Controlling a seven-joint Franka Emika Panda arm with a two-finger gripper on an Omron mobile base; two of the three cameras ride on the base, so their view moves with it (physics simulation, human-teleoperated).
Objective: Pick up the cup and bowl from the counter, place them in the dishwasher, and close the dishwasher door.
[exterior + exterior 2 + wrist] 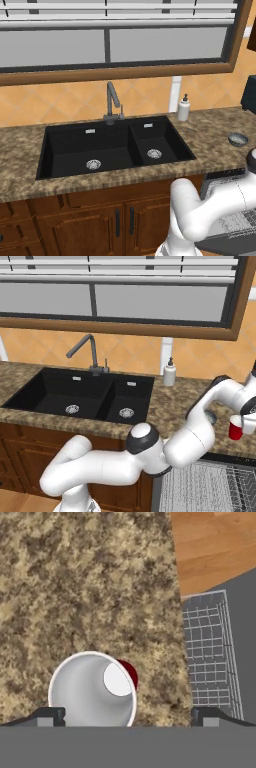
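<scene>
Two fingertips (50, 716) of the claw (127, 717) are standing apart, not yet straddling the cup (93, 689) at seven o'clock; lining up comes next.

Cup (235, 427) upright on counter (210, 131) right of sink (115, 145), bowl (238, 139) nearby, dishwasher rack (210, 488) below counter edge.

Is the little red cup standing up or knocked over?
Standing up: the cup shows its round white open mouth to the hand camera above the counter.
</scene>
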